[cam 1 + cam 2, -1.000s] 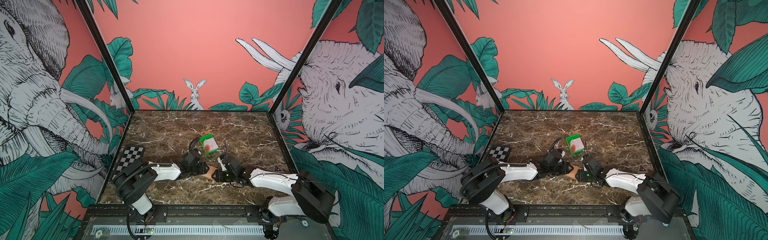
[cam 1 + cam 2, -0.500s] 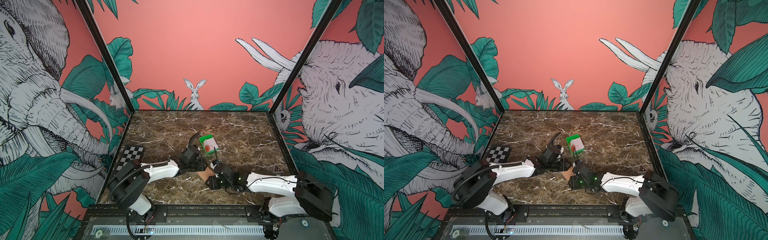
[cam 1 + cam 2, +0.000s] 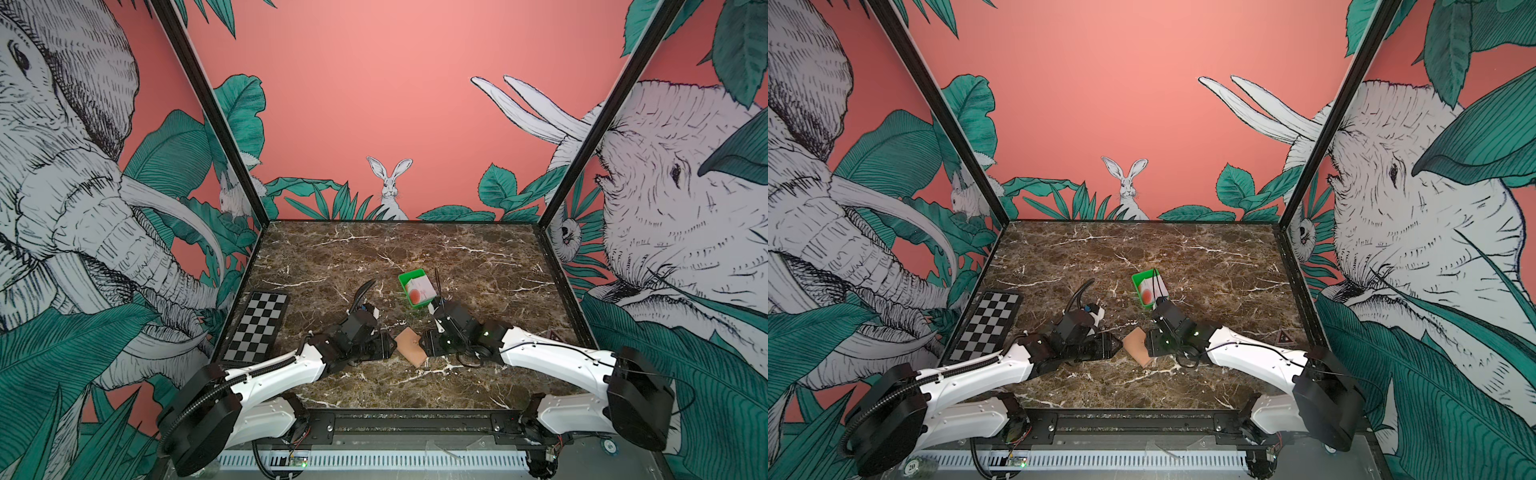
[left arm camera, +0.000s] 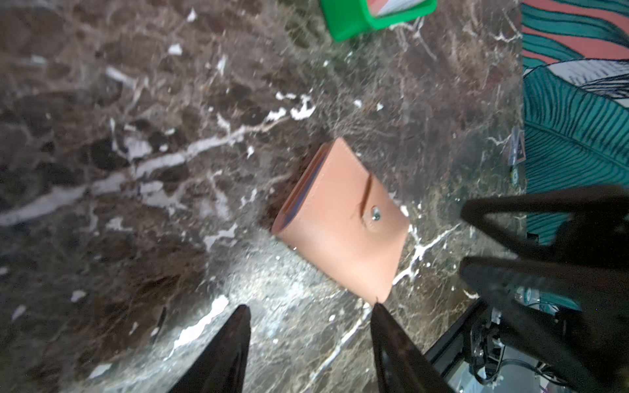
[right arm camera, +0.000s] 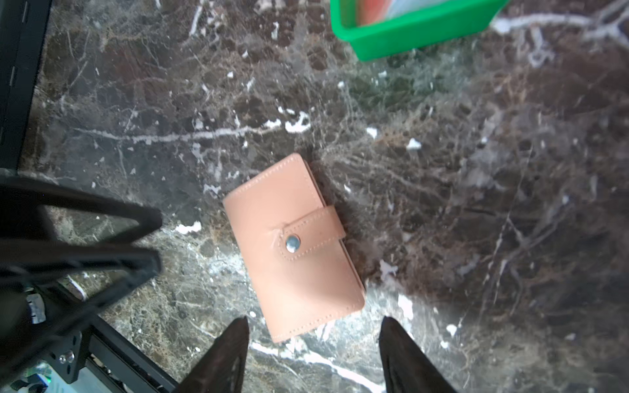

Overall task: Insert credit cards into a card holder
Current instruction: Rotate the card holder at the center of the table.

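- I am watching the card holder (image 3: 410, 346) lying flat on the marble desk (image 3: 374, 257), near the front and about midway across, in both top views.
- It is lying closed, with its strap folded over and the snap stud (image 5: 292, 242) facing up.
- The left tool (image 3: 390, 347) is sitting low over the desk just beside one side of the holder. In its wrist view its two dark fingers (image 4: 238, 340) are standing well apart with only marble between them. It is open and gripping nothing, and one corner of the holder is lying just off a fingertip.
- The right tool (image 3: 426, 345) is facing it from the other side, so the holder is lying between the two tools.
- In the right wrist view its fingers (image 5: 231, 347) are also spread. It is open, and the holder's near corner is reaching just between the tips, though I cannot tell whether it is touching them.
- The credit cards (image 3: 420, 290) are standing stacked inside the green tray (image 3: 405, 278), farther back on the desk and apart from the holder. The front one is showing white with a red-orange circle.
- A checkerboard (image 3: 257, 328) is lying along the desk's left edge.
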Controlling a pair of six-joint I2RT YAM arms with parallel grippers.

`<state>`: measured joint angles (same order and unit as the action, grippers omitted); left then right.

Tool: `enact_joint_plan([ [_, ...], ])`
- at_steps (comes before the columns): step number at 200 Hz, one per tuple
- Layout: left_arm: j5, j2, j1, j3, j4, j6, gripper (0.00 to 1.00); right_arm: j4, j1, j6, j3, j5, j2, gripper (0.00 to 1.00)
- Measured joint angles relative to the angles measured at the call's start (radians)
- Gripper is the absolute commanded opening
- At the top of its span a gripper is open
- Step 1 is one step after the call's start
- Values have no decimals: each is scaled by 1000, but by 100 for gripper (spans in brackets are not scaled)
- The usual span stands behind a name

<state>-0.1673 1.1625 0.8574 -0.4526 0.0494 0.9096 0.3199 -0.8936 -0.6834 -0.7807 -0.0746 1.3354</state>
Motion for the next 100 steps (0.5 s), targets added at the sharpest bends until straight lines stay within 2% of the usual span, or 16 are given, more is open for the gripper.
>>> enact_joint_plan([
  [54,-10,100,79,26,-130,87,58,-58,48,35,-21,-98,119,55],
  [100,-23,204,84,21,-268,122,58,-158,56,-3,59,-153,136,52],
])
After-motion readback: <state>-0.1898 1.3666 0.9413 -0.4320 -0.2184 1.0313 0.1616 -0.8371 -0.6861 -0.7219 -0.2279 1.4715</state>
